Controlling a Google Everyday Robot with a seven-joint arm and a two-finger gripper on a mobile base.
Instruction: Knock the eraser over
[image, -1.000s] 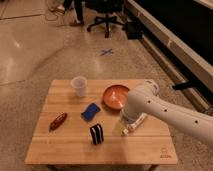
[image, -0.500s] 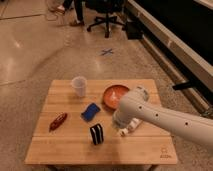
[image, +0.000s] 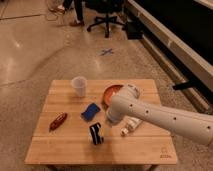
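The wooden table (image: 75, 145) stands on a polished concrete floor (image: 30, 55). The eraser (image: 96, 134) stands upright, long axis vertical, in front of the blue pad (image: 91, 111). The gripper (image: 111, 121) hangs right of the eraser; its opening cannot be determined.

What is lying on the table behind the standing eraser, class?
Behind the eraser lies the blue pad, flat on the table. The arm only partly covers the tool.

Eraser (image: 96, 133): small black block with white middle stripe, standing upright on the wooden table (image: 75, 150), gripper (image: 111, 120) just beside it.
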